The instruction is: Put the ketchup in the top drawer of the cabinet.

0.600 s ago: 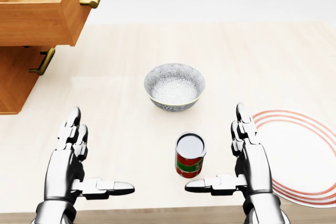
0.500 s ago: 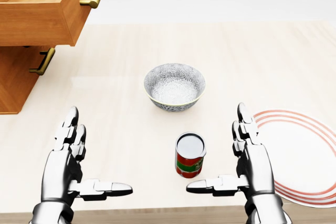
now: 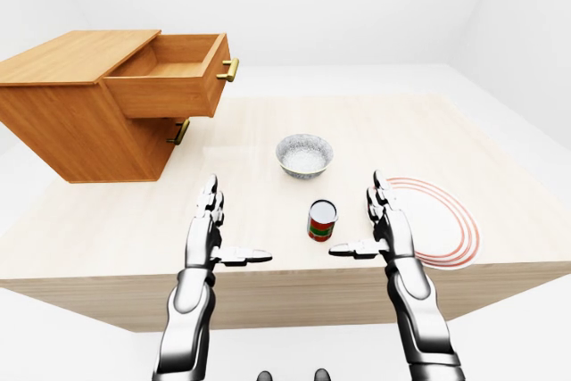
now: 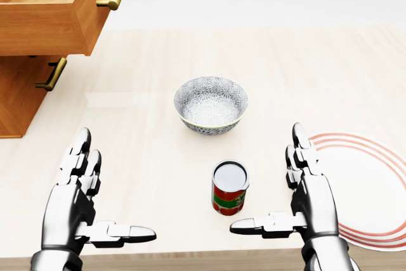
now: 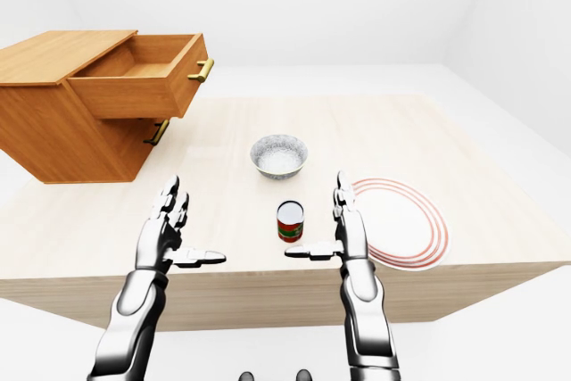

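The ketchup can stands upright on the table, near the table's near edge, with a dark top and a red and green label. The right hand is just to its right, spread wide, its thumb pointing left toward the can's base but not touching it. The left hand is well apart to the left, also spread and holding nothing, thumb pointing right. Beyond the can sits a patterned bowl. To the right, partly under the right hand, lies a white plate with red rings. At the far left stands the wooden cabinet, its top drawer pulled out, the drawer below it closed.
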